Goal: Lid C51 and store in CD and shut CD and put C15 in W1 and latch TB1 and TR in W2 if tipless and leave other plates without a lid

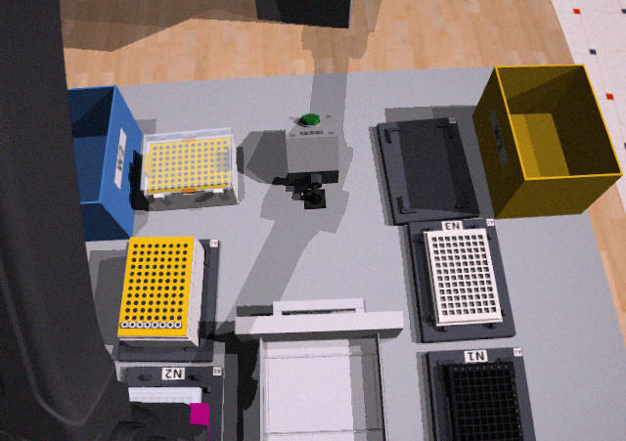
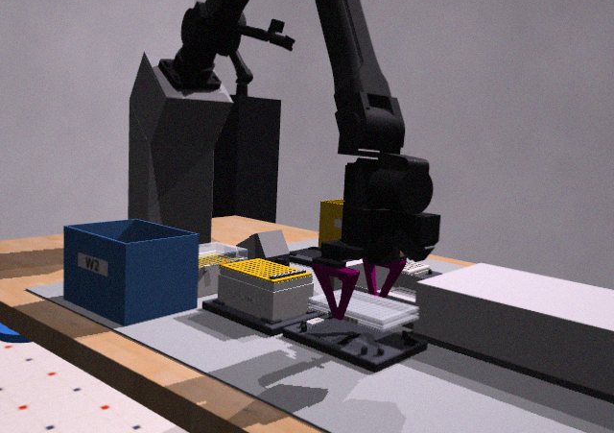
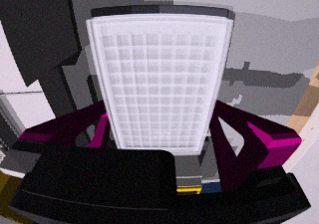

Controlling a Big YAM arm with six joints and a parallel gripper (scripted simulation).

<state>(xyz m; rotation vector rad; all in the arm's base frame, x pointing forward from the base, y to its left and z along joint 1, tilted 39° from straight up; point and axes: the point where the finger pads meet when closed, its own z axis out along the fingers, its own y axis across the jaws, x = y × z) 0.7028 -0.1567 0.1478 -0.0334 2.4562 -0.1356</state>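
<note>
My gripper [image 2: 357, 301] is shut on the clear plate [image 2: 366, 310], which has its lid on, and holds it level a little above the empty nest N2 [image 2: 354, 344]. In the wrist view the plate [image 3: 159, 81] fills the space between my magenta fingers. In the overhead view the arm hides most of the plate [image 1: 164, 394]. The white plate [image 1: 463, 276] lies in nest N3. The cooler drawer CD [image 1: 319, 380] stands pulled open and empty. The tip box TB1 [image 1: 188, 165] stands beside the blue bin W2 [image 1: 101, 163].
The yellow bin W1 [image 1: 548, 138] stands at the back right, beside the empty lid park [image 1: 426, 171]. The tip rack TR [image 1: 156, 286] shows one row of tips. A black plate [image 1: 482, 401] lies in N1. The green key DONE [image 1: 309, 119] sits at the back middle.
</note>
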